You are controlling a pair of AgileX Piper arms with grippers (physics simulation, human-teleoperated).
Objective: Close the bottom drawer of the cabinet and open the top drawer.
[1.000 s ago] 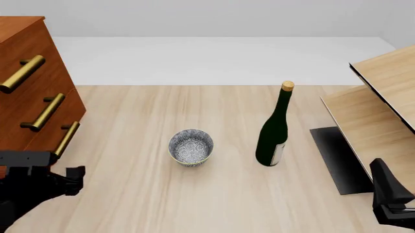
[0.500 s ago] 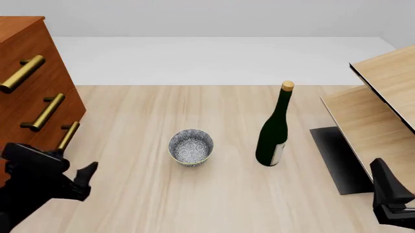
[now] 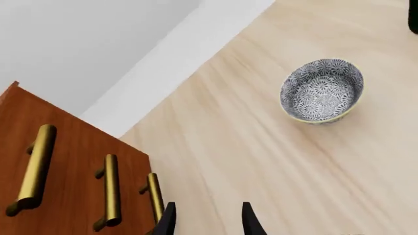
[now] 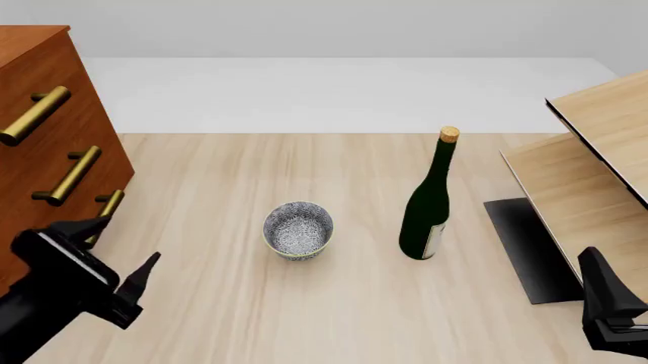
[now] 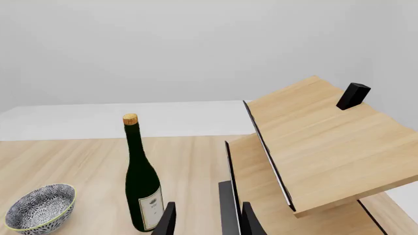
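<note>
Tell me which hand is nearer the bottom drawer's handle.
Left. The left hand hangs just beside the bottom drawer handle, not touching; the right hand sits far across the table by the pale shelf unit.

cabinet (image 4: 45,144) cut off by front view's left edge, bottom drawer (image 4: 96,220) partly hidden behind left gripper (image 4: 124,254), right gripper (image 4: 608,307) cropped at lower right corner, shelf unit (image 4: 592,174) cut off at right edge

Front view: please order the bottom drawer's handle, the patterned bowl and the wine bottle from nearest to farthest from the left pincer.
Measured from the left pincer:
1. The bottom drawer's handle, just above the pincer at the cabinet on the left.
2. The patterned bowl, to its right, near the table's middle.
3. The wine bottle, standing farther right, beyond the bowl.
</note>
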